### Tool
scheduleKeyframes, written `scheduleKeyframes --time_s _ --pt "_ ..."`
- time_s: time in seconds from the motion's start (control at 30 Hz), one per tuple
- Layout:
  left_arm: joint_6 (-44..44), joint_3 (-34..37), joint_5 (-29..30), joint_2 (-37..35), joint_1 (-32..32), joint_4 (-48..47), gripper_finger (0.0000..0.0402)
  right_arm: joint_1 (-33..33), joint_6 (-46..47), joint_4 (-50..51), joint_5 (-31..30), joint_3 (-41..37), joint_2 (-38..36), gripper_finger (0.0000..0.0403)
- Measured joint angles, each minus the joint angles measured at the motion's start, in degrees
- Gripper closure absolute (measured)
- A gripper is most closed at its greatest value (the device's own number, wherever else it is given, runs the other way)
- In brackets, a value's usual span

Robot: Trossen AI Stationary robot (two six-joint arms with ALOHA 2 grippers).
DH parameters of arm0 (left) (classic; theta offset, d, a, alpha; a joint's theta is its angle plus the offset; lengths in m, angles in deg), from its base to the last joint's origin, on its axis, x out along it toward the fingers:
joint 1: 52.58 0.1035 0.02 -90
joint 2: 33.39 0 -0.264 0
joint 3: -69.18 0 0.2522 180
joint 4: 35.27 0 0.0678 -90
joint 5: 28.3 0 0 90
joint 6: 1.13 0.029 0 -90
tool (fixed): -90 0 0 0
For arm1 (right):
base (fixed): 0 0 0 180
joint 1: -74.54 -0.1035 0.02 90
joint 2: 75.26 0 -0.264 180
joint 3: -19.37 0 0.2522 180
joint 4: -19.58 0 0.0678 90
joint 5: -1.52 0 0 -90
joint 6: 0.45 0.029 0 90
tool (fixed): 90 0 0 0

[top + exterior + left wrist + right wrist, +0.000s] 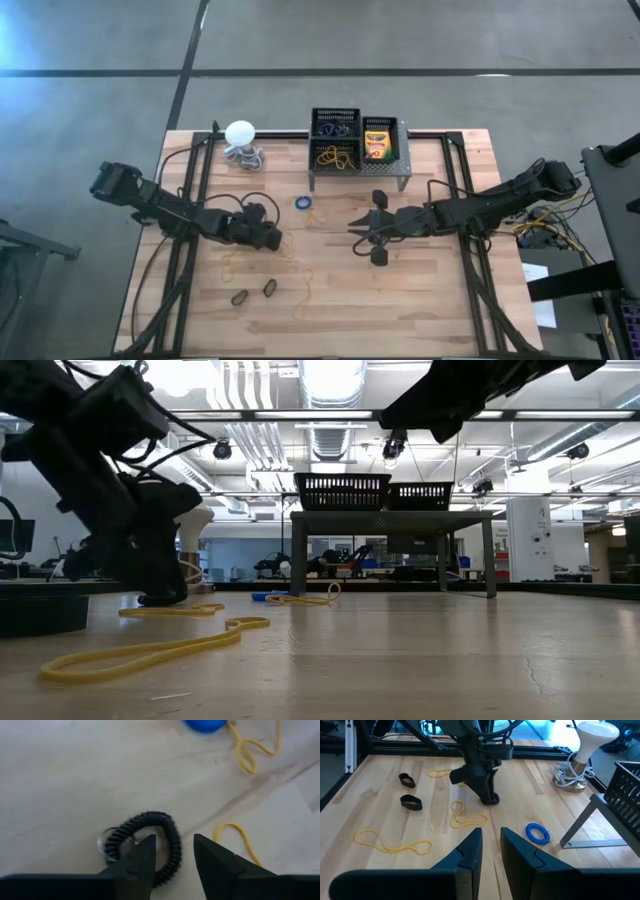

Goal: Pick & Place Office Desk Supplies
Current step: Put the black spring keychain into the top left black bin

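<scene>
Two arms are working over the wooden table (420,300). The left gripper (172,852) is sitting low at the table's left-centre with its fingers narrowly apart, straddling one side of a black coiled loop (165,827) that is lying flat on the wood — not yet clamped. A blue coiled loop (303,202) is lying just beyond it, toward the grey stand (358,172), and yellow rubber bands (395,843) are sprawling across the boards near the front. Two more black loops (255,293) are lying side by side near the front edge.

On top of the stand, black mesh bins (335,124) are holding coloured bands, and a crayon box (377,141) is lying in the right-hand bin. A white ball with a coiled cord (241,135) is standing left of the stand.

The right gripper (490,845) is hovering right of centre, in front of the stand, fingers slightly parted and holding nothing
</scene>
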Motion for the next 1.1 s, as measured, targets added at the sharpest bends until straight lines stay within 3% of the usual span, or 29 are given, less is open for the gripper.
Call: scheduleKeyframes --time_s 0.23,0.53,0.7,0.87,1.1 --pt "2.8 0.7 4.2 0.0 0.0 -0.4 0.029 0.0 -0.5 -0.4 0.0 0.0 0.0 0.0339" --pt "4.0 -1.1 3.9 5.0 0.1 0.3 0.0298 0.0 -0.4 -1.1 0.0 -0.1 2.3 0.0339" --pt "5.6 -4.9 3.6 6.7 0.2 -5.1 0.0318 0.0 -0.3 -1.2 0.0 0.3 3.2 0.0339" --pt "10.1 -8.0 0.9 6.8 0.6 -10.2 0.0388 -0.1 -0.3 -0.5 0.1 0.4 -0.8 0.0339" --pt "16.2 -17.5 -9.5 6.4 1.4 -10.4 0.0391 -2.2 -0.4 6.9 0.1 0.5 -11.0 0.0339"
